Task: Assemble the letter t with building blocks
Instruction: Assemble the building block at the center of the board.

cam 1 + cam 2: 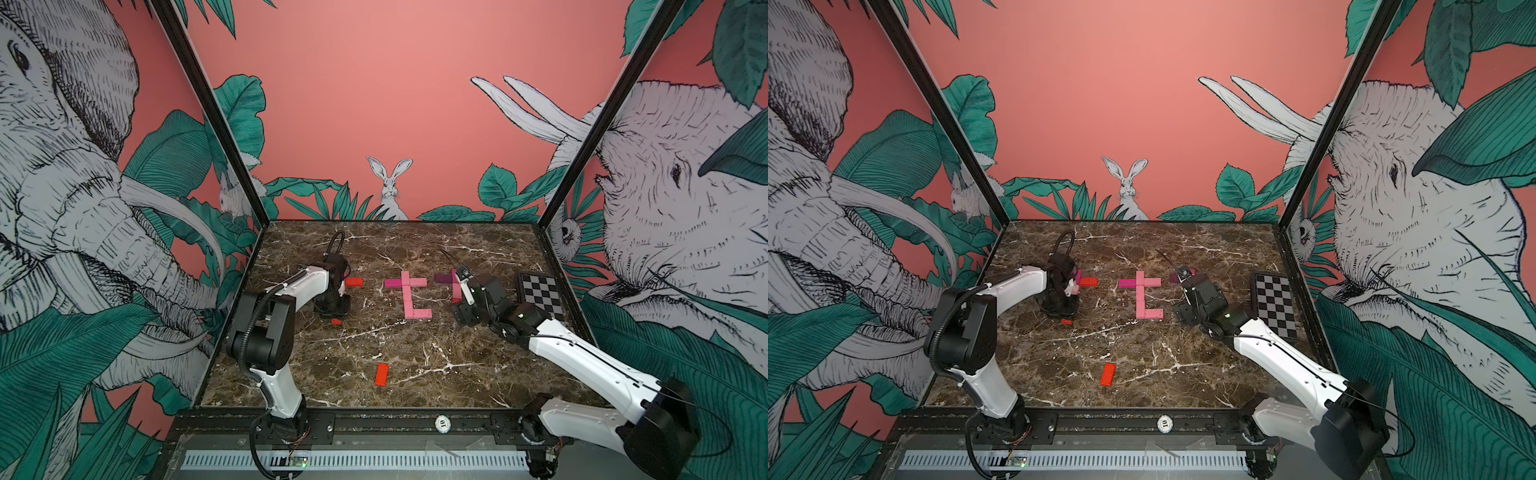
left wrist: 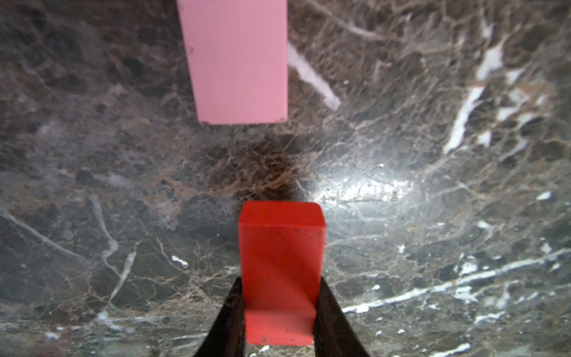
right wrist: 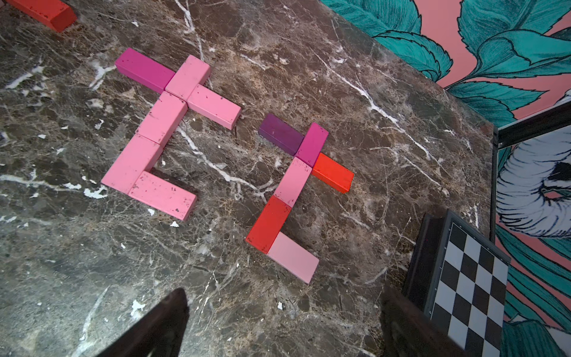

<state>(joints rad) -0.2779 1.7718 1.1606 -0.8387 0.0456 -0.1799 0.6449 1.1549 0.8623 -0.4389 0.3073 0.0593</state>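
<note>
My left gripper (image 2: 279, 279) is shut on a red block (image 2: 281, 241), held by its sides and level, close to the marble table; in a top view only one end of it shows under the gripper (image 1: 332, 309). A pale pink block (image 2: 238, 61) lies flat just beyond it. A t of pink blocks (image 1: 409, 297) lies mid-table. A second t (image 3: 293, 185) of purple, magenta, pink and red blocks lies to its right, mostly hidden by the right arm in both top views. My right gripper (image 3: 284, 327) hovers open near that t, holding nothing.
A loose red block (image 1: 381, 374) lies toward the front of the table. Another red block (image 1: 354, 282) lies flat beside the left wrist. The black-and-white checkerboard plate (image 1: 540, 295) sits at the right edge, close to the right gripper. Walls enclose three sides.
</note>
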